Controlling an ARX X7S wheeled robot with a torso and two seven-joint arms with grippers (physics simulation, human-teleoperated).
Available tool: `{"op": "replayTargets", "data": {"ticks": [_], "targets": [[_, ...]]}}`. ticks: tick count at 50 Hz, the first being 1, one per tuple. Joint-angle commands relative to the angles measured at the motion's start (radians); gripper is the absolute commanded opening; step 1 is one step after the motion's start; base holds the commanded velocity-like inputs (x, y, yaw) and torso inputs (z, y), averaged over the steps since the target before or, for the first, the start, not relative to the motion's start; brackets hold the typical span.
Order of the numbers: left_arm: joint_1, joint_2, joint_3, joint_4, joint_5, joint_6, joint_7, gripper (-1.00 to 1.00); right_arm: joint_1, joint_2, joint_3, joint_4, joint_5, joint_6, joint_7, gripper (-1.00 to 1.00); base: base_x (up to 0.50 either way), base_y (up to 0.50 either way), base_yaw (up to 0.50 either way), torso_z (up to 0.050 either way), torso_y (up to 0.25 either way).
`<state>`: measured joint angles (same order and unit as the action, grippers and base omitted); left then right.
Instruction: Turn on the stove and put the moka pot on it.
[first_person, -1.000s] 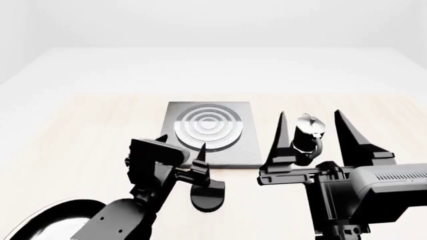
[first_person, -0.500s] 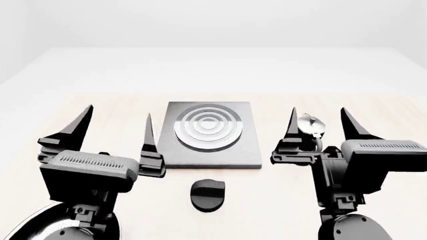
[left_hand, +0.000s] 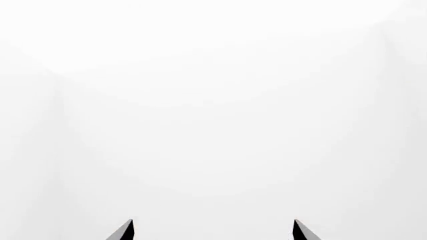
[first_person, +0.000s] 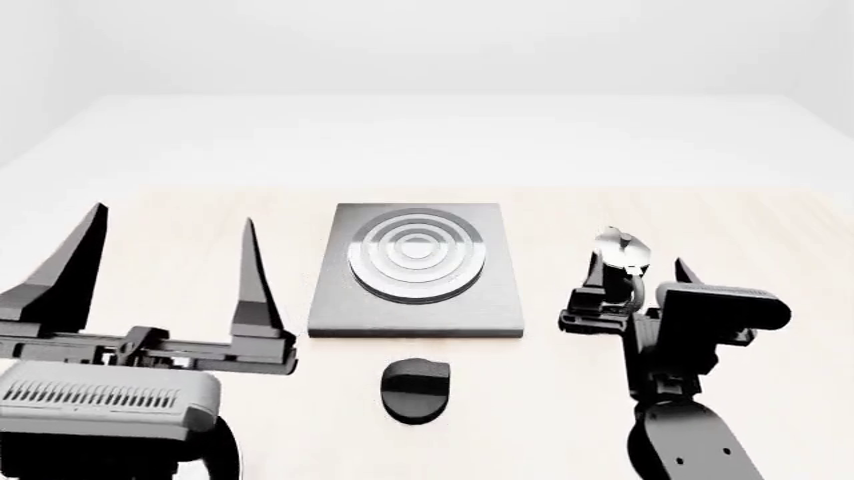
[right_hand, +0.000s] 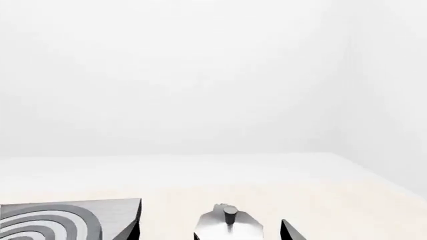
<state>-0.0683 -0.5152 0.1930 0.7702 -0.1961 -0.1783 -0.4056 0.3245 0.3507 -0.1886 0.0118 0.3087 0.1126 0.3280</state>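
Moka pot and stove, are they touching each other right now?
Apart. In the head view, the moka pot stands on the table to the right of the stove, with bare tabletop showing plainly between them.

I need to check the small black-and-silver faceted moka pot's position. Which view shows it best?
The head view: the moka pot stands upright on the table, right of the stove, partly hidden by the right gripper. The right wrist view shows only its silver lid; the left wrist view shows nothing of it.

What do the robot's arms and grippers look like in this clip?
Both are matte black. The left gripper has two long, thin fingers tapering to sharp points, set on a crossbar above a boxy grey ribbed housing. The right gripper has the same pointed black fingers on a blocky wrist and rounded black arm links. No cables or markings show.
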Motion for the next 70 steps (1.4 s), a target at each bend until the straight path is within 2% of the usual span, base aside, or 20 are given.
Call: {"op": "replayTargets", "data": {"ticks": [1,35,37,47,48,53,70], "targets": [[0.011,-0.004,-0.009,0.016,-0.008,0.021,-0.004,1.0,0.005,-0.025,0.001,0.193,-0.017,-0.095,-0.025,1.0,0.0,0.0,0.0,0.0,0.0],[0.007,0.007,0.007,-0.018,-0.025,0.053,0.004,1.0,0.04,-0.061,-0.005,0.463,-0.041,-0.235,-0.052,1.0,0.0,0.0,0.0,0.0,0.0],[0.007,0.007,0.009,-0.021,-0.023,0.055,0.004,1.0,0.042,-0.055,-0.006,0.433,-0.037,-0.201,-0.044,1.0,0.0,0.0,0.0,0.0,0.0],[0.005,0.011,0.015,-0.033,-0.022,0.066,0.006,1.0,0.101,-0.073,-0.01,0.532,-0.048,-0.229,-0.05,1.0,0.0,0.0,0.0,0.0,0.0],[0.005,0.011,0.015,-0.036,-0.022,0.067,0.006,1.0,0.108,-0.082,-0.01,0.585,-0.052,-0.272,-0.06,1.0,0.0,0.0,0.0,0.0,0.0],[0.005,0.012,0.018,-0.042,-0.023,0.072,0.007,1.0,0.128,-0.074,-0.011,0.571,-0.052,-0.23,-0.049,1.0,0.0,0.0,0.0,0.0,0.0],[-0.002,0.016,0.026,-0.051,-0.029,0.077,0.008,1.0,0.188,-0.09,-0.013,0.722,-0.064,-0.294,-0.061,1.0,0.0,0.0,0.0,0.0,0.0]]}}
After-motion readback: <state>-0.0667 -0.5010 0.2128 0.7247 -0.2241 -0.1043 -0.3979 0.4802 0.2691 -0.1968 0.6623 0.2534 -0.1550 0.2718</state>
